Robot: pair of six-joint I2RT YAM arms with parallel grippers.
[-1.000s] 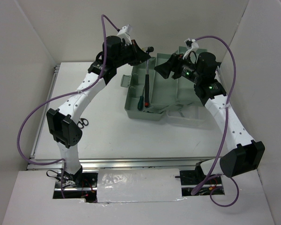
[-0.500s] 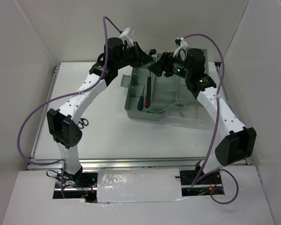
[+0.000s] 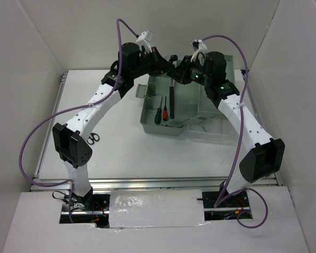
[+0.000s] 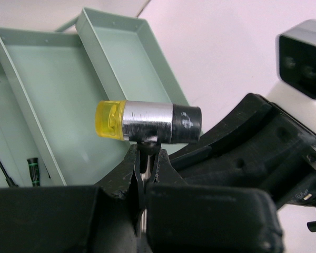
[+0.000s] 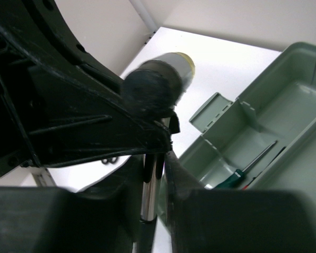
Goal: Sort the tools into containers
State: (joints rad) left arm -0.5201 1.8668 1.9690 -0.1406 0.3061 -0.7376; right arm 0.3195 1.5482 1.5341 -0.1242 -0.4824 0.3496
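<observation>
Left wrist: L claw (image 4: 147,154) clamps hammer (image 4: 147,121) shaft; R claw (image 5: 154,159) straddles.

Hammer (image 5: 157,83) head blurred only in right wrist view; scissors (image 3: 94,138) half behind left arm (image 3: 89,113).

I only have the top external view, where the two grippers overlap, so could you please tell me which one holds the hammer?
Observer: The left wrist view shows the left gripper shut on the metal shaft of the hammer, just under its head.
Operator: And the other arm?
Observer: The right gripper straddles the same shaft farther from the head; whether it presses, I cannot tell.
Operator: What colour is the head?
Observer: Yellow face at one end, silver barrel, black face at the other.
</observation>
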